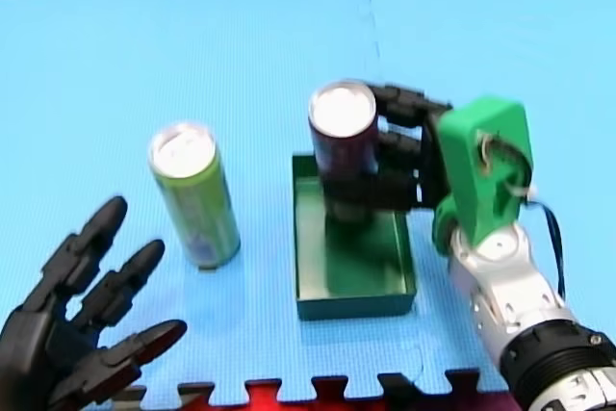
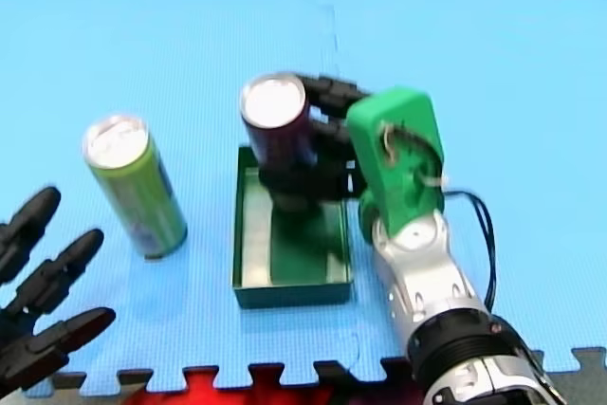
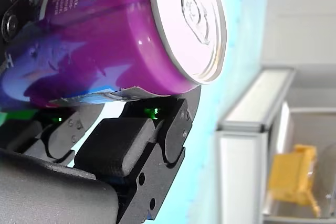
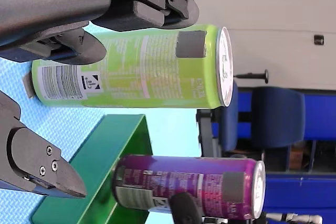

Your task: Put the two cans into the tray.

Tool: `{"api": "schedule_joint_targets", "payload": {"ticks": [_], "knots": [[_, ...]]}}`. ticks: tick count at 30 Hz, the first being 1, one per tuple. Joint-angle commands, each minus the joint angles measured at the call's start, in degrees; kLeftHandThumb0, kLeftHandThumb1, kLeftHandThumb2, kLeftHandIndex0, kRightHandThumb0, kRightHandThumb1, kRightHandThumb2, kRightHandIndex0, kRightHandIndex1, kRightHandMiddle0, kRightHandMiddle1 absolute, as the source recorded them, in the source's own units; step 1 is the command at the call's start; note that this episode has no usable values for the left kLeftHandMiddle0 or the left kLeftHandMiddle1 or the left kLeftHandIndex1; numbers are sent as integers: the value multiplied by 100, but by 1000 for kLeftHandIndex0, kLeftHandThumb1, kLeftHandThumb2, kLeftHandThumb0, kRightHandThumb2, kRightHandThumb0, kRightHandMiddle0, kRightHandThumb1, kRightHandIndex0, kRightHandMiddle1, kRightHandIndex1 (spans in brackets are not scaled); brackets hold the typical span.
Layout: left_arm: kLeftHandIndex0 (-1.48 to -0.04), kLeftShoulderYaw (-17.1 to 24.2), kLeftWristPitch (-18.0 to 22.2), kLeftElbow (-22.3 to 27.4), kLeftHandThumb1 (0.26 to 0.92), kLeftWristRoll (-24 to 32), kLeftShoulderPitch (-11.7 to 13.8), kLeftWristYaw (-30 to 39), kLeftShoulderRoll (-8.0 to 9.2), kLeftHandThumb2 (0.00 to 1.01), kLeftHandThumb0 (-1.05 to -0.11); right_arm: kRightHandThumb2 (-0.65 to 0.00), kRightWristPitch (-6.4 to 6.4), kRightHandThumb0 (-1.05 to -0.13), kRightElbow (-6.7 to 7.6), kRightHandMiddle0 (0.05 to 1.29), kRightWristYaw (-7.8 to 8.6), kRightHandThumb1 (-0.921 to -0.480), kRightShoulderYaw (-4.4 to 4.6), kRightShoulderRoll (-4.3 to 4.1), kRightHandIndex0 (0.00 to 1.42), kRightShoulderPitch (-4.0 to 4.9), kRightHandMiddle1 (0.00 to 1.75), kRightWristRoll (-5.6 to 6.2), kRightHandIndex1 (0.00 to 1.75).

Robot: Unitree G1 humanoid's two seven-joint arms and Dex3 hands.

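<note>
The left robot hand (image 1: 82, 320) hung low at the near edge of the blue foam mat (image 1: 192, 45), released and holding nothing. Just beyond it and slightly to its right, the green can (image 1: 195, 199) stood upright on the mat, apart from its fingers. The green tray (image 1: 356, 303) sat farther to that hand's right, near the can but not touching it.

The purple can (image 1: 345, 137) was upright with its base within the outline of the tray. I could not tell whether it rested on the tray floor. The right robot hand (image 1: 409, 156) was clenched around it from the side, and the first wrist view showed the fingers (image 3: 131, 145) pressed against the wall of the can below its rim.

Both cans looked like thin, smooth metal, probably light, slick and easy to dent. Being tall and narrow, they would likely tip if nudged near the top. The green can seemed best taken around the middle of its body, with the fingers wrapped from opposite sides.
</note>
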State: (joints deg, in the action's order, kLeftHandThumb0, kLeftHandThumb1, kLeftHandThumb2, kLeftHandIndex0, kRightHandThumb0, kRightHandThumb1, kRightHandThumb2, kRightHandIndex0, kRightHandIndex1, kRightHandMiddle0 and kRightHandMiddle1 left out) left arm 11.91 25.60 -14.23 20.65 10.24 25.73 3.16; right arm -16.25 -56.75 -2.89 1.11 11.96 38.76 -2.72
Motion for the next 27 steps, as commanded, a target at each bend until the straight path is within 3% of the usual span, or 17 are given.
{"api": "schedule_joint_targets", "payload": {"ticks": [1, 8, 16, 21, 27], "knots": [[-268, 14, -6, 20, 691, 26, 14, -13, 3, 0, -889, 0, -108, -369, -78, 1245, -42, -767, -17, -4, 1357, 110, 3, 0, 5], [-268, 8, -48, 102, 687, 31, 62, -20, 4, 0, -888, 0, -257, -369, -159, 1246, -36, -767, 3, -20, 1363, 109, 1, -58, 5], [-271, 19, -167, 233, 683, 116, 138, -18, -12, 0, -873, 0, -373, -369, -313, 1243, -22, -768, -33, -30, 1366, 124, 0, -51, 3], [-270, 38, -166, 241, 682, 134, 162, 12, 20, 0, -864, -1, -557, -365, -486, 1238, 41, -769, -108, -55, 1367, 121, 0, 4, 2], [-269, 49, -128, 236, 681, 125, 181, 26, 19, 0, -848, -1, -813, -361, -598, 1233, 277, -771, -252, -61, 1363, 111, 0, 166, 0]]}}
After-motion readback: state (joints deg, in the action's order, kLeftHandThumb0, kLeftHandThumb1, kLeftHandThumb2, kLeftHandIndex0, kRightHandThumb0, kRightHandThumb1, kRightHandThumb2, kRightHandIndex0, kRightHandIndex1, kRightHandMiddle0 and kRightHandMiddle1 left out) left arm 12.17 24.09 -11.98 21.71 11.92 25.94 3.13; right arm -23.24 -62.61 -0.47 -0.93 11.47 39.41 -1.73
